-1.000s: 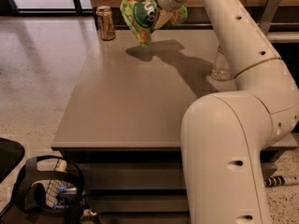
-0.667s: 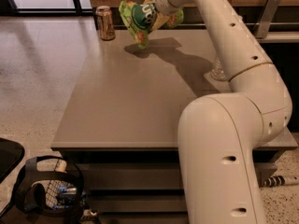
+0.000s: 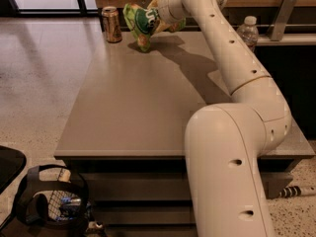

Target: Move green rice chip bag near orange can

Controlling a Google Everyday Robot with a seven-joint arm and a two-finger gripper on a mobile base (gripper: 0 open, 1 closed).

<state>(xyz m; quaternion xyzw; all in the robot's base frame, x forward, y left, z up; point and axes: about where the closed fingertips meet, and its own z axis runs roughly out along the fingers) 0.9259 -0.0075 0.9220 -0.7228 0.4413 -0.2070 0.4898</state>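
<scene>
Camera view: nearest, low at the left on the floor, a black wire basket [image 3: 52,201] is seen, and beside it the thick white arm [image 3: 232,172] rises and is stretched out over the grey counter [image 3: 133,112]. Farther back on the right a clear water bottle [image 3: 248,31] stands behind the arm. At the far edge the gripper [image 3: 155,18] is found, its fingers closed on the green rice chip bag [image 3: 138,24], which is held tilted with its lower tip at or just above the counter. Just beside it on the left, apart by a narrow gap, the orange can [image 3: 111,24] stands upright. Against a second ago, the bag has been carried slightly leftward and lowered, while the can has not been shifted. It is judged that the placing spot is reached and that only setting down and release are left
</scene>
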